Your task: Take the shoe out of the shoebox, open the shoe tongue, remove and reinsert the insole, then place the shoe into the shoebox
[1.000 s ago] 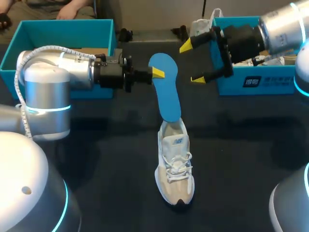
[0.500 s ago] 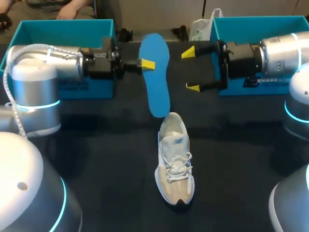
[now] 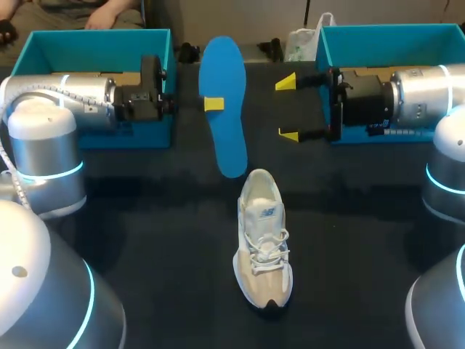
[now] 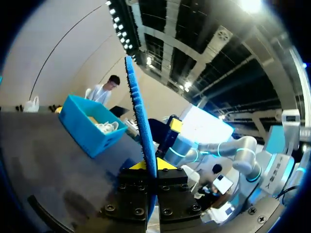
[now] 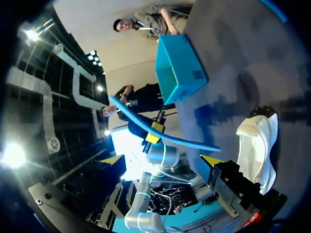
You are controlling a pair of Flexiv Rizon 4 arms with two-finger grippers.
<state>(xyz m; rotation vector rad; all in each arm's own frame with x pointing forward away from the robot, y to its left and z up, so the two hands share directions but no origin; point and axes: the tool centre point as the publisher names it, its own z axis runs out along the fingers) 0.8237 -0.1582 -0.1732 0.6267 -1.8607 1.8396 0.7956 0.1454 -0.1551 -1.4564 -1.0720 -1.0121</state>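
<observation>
The shoe (image 3: 263, 240) stands on the table (image 3: 145, 240), well apart from both grippers. The blue insole (image 3: 223, 109) is pinched at its middle by the left gripper (image 3: 213, 104). The right gripper (image 3: 287, 108), just beside it, is spread wide and empty. The insole seems light, thin and bendy; a second hold near one end should steady it.

a small blue logo (image 3: 266, 211) showing on the tongue (image 3: 260, 203) of the pale shoe (image 3: 264, 254), shoe lying near the middle of the dark surface (image 3: 145, 240), the mark being too small to read, no other words, numbers or signs showing legibly
</observation>
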